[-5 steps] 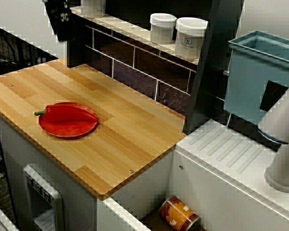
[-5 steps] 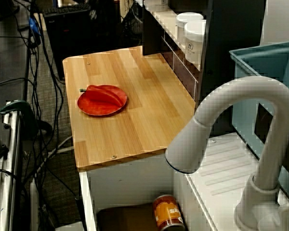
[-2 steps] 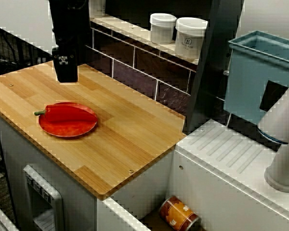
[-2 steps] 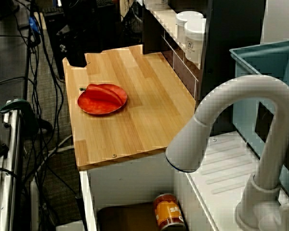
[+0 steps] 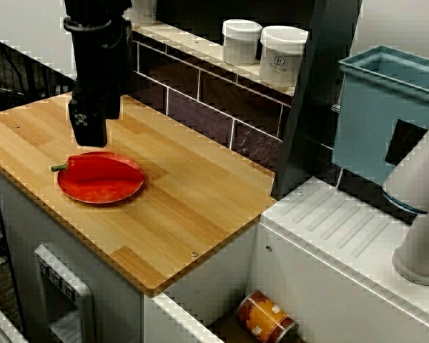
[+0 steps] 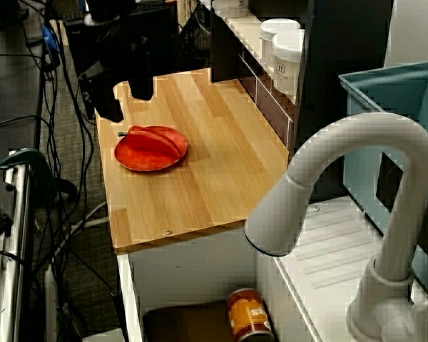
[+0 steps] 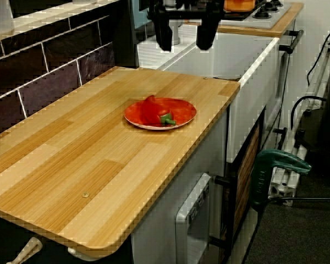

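Your end effector [image 5: 89, 136] hangs wide open and empty, above the red pepper [image 5: 104, 168], which lies left-right, stem leftward.

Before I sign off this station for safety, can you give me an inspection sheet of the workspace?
Surface: wooden counter, carrying one plate.
Job's things: red pepper lying on the red plate, near the counter's front edge.
Clutter: can down in the sink; three white jars on the shelf.
Grippers: gripper hovers above the plate, fingers apart, holding nothing.
Cables: loose cables on the floor beside the counter.
Surroundings: white faucet, blue bin, green clamp.
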`<state>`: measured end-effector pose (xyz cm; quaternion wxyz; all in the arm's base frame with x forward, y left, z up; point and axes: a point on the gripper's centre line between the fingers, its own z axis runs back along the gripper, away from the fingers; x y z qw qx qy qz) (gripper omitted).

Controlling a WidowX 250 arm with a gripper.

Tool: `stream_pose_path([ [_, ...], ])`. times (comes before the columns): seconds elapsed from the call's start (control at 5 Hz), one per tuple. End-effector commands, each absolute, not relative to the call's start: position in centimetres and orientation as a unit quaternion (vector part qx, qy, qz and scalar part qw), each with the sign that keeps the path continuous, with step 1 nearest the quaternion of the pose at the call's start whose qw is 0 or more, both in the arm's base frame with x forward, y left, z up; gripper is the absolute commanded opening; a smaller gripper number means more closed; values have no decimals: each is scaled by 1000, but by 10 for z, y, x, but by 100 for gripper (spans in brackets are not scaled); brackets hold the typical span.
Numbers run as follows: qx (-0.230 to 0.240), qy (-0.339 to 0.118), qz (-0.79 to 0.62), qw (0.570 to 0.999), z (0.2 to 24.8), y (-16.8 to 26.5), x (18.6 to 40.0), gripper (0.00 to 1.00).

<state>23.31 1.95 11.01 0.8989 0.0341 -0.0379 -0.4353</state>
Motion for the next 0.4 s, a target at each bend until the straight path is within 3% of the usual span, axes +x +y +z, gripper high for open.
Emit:
stream_pose_path([
  [0.0, 71, -56, -482, 871, 105, 49, 229, 100],
  [0.2, 73, -65, -474, 875, 104, 63, 227, 100],
])
